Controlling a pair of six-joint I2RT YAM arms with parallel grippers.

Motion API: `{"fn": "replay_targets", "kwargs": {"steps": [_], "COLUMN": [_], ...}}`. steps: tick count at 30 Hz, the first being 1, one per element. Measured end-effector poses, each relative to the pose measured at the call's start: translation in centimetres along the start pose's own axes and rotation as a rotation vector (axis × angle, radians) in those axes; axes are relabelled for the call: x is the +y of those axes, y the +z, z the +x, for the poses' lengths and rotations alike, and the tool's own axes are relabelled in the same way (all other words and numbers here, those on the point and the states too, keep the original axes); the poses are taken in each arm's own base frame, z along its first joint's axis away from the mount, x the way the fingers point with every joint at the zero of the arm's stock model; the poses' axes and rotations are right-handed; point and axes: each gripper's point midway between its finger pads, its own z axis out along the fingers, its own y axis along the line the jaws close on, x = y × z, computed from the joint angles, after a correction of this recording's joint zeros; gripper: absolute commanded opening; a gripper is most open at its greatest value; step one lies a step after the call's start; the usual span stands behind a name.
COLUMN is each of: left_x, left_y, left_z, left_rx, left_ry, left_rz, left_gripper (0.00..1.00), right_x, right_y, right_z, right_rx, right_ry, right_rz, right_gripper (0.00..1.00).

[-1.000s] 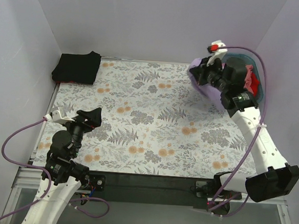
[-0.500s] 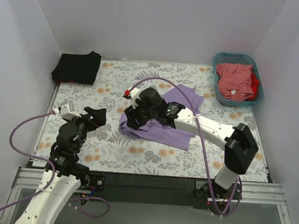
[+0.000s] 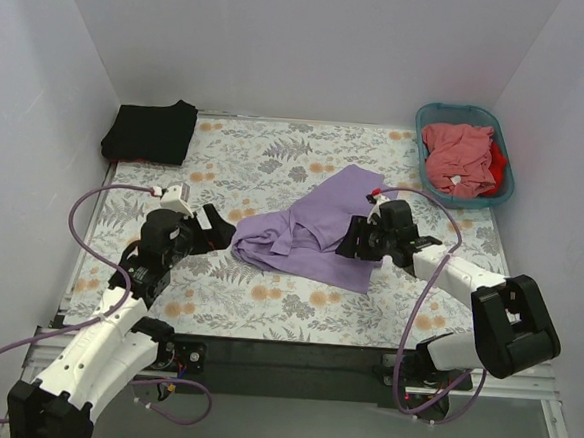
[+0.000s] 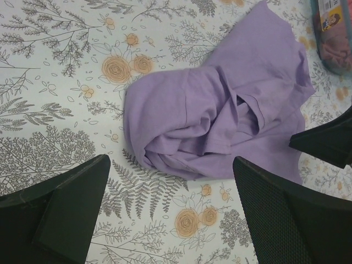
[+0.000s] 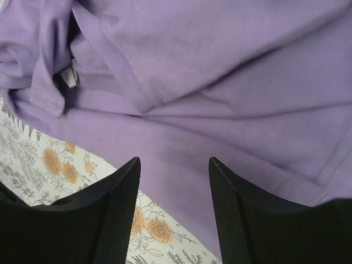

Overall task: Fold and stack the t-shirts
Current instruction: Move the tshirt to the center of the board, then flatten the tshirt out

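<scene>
A lavender-purple t-shirt (image 3: 316, 231) lies crumpled on the floral table, bunched at its left end. My right gripper (image 3: 355, 246) hovers at its right edge, open, with nothing between the fingers; the purple cloth (image 5: 209, 110) fills the right wrist view just past the fingertips. My left gripper (image 3: 216, 232) stands wide open just left of the bunched end, apart from the purple t-shirt (image 4: 220, 121). A folded black t-shirt (image 3: 150, 131) rests at the back left corner. Salmon-pink (image 3: 459, 156) and red (image 3: 496, 165) t-shirts lie in the basket.
The teal plastic basket (image 3: 431, 117) stands at the back right corner, near the right wall. White walls close in the table on three sides. The right arm's forearm (image 3: 448, 275) lies low across the table's right part.
The right arm carried the purple t-shirt from the basket to the table's middle, let it go and drew back to its right edge. The left gripper moved right toward the shirt.
</scene>
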Motion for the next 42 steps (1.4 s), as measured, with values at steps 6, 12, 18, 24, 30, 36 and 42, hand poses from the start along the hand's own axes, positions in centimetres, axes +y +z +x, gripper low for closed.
{"fn": "replay_targets", "kwargs": {"steps": [6,12,18,24,30,36,42], "left_x": [-0.3,-0.6,-0.7,-0.7,-0.7,-0.7,-0.7], "left_y": [-0.3,-0.6,-0.6,-0.6,-0.6,-0.6,-0.6], "left_z": [-0.6,-1.2,-1.3,-1.4,-1.4,-1.4,-1.3], "left_rx": [-0.029,-0.059,-0.064,-0.067,-0.067,-0.067,-0.066], "left_ry": [0.037,0.047,0.055,0.061,0.063,0.066,0.067], "left_rz": [0.021,0.037,0.040,0.041,0.041,0.042,0.043], "left_gripper": [0.93,0.93,0.93,0.93,0.93,0.93,0.93], "right_x": [-0.6,-1.7,-2.4,-3.8,-4.7,-5.5,-4.8], "right_y": [0.7,0.5,1.5,2.8,3.8,4.7,4.8], "right_z": [-0.9,-4.7,-5.8,-5.3,-5.3,-4.9,-6.1], "right_rx": [-0.104,-0.270,-0.322,-0.319,-0.327,-0.311,-0.323], "right_ry": [0.160,0.244,0.302,0.363,0.396,0.420,0.393], "right_rz": [-0.015,0.005,0.021,0.066,0.083,0.097,0.067], "right_gripper": [0.57,0.56,0.55,0.52,0.49,0.36,0.29]}}
